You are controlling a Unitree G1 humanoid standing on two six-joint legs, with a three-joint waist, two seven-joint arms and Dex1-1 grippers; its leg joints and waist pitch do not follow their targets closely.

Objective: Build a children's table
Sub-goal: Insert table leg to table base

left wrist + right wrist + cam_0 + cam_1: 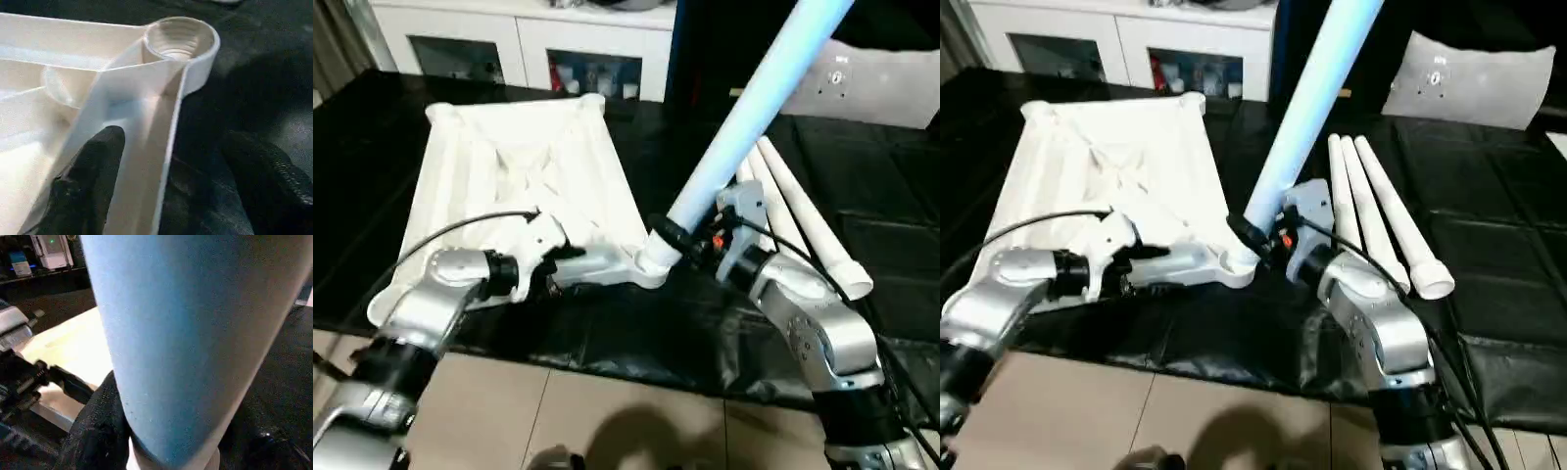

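the white table top (524, 171) lies ribbed side up on the black counter (862, 176). the left claw (166, 196) straddles its near rim, fingers spread. the right claw (690, 240) pinches a leg (744, 108) tilted above the corner socket (651, 262). three legs (1376, 211) lie beside.

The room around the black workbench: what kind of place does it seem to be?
Probably an indoor lab or workshop. A white cabinet with glass doors stands behind the sheet-covered workbench, and the table top lies on it with spare legs.
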